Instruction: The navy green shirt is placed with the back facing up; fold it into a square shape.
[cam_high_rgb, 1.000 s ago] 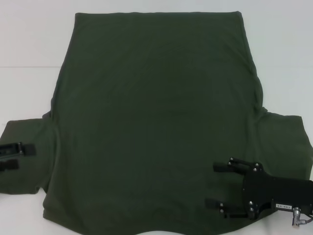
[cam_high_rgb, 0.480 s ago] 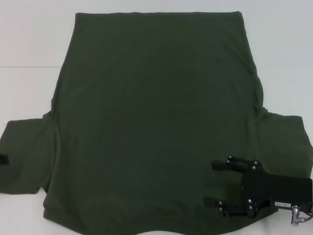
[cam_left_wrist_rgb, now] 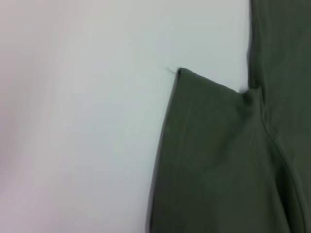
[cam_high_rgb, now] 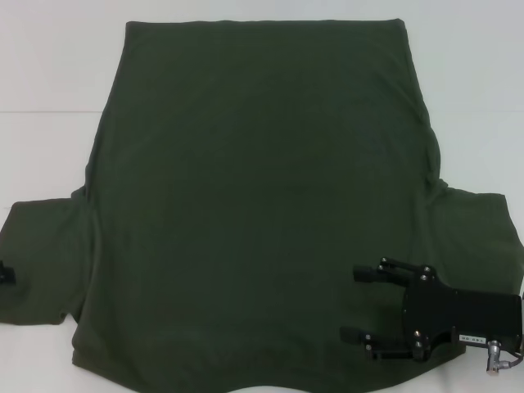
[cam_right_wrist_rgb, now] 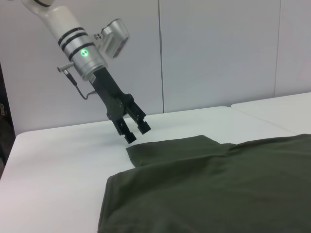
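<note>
**Two grippers, two sleeves – which one is nearer**

The navy green shirt (cam_high_rgb: 262, 196) lies flat, back up, on the white table (cam_high_rgb: 49, 74). Its long axis runs away from us, with the hem at the far side and the sleeves near us, one to each side.

Our right gripper (cam_high_rgb: 360, 304) hovers low over the shirt just inside the right sleeve (cam_high_rgb: 479, 237), its fingers spread apart and pointing toward the shirt's middle. Our left gripper (cam_right_wrist_rgb: 133, 128) hangs above the outer edge of the left sleeve (cam_high_rgb: 41, 262), also with a gap between its fingers, holding nothing.

We judge the left gripper is the nearer one – the cloth is directly under it.
</note>
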Action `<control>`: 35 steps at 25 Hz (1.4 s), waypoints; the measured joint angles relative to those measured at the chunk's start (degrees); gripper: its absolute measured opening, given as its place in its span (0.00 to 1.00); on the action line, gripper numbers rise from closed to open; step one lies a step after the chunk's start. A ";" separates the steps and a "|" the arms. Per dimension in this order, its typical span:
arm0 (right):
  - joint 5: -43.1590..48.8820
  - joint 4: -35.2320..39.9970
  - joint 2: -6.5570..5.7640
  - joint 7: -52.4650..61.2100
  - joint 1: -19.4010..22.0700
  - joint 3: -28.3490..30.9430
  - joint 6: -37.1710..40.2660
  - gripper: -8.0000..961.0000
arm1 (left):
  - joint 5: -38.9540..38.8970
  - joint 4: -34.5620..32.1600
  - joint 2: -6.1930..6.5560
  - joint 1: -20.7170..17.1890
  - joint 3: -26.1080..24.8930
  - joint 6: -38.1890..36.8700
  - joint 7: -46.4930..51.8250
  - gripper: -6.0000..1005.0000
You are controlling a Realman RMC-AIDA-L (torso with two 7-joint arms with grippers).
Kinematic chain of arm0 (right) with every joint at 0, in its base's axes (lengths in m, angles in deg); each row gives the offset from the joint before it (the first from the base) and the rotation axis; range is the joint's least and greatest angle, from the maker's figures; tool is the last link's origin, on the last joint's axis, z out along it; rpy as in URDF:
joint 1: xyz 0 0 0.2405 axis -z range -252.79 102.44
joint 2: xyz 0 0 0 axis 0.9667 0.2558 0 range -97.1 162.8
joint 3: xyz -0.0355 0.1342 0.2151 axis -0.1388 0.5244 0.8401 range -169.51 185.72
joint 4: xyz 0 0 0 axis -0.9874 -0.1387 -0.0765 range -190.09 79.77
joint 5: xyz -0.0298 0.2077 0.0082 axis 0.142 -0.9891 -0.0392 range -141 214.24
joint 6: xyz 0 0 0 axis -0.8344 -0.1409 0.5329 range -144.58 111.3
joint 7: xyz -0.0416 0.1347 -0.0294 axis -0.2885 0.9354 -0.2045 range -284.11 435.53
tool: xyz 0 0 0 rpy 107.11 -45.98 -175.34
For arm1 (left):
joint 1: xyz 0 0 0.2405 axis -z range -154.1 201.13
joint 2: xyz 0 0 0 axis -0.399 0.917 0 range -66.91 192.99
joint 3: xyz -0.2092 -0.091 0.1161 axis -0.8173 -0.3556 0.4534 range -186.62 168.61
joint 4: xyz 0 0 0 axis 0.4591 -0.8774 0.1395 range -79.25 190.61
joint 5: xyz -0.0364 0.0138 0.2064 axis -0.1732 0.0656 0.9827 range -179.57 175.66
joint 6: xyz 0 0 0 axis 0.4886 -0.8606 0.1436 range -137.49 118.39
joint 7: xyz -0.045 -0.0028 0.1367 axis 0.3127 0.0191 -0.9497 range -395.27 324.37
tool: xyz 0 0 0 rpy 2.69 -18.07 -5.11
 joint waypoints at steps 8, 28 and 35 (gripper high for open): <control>0.00 -0.07 0.00 -0.10 -0.20 0.03 0.00 0.95 | 0.36 2.26 0.47 0.07 0.07 2.19 0.01 0.92; 0.00 -0.09 0.00 -0.14 0.18 -0.06 0.00 0.95 | 0.21 5.54 1.03 1.39 0.34 2.50 -0.52 0.91; 0.00 -0.09 0.00 -0.13 0.12 -0.21 0.00 0.95 | 0.35 5.50 1.09 1.32 0.49 2.47 -0.37 0.91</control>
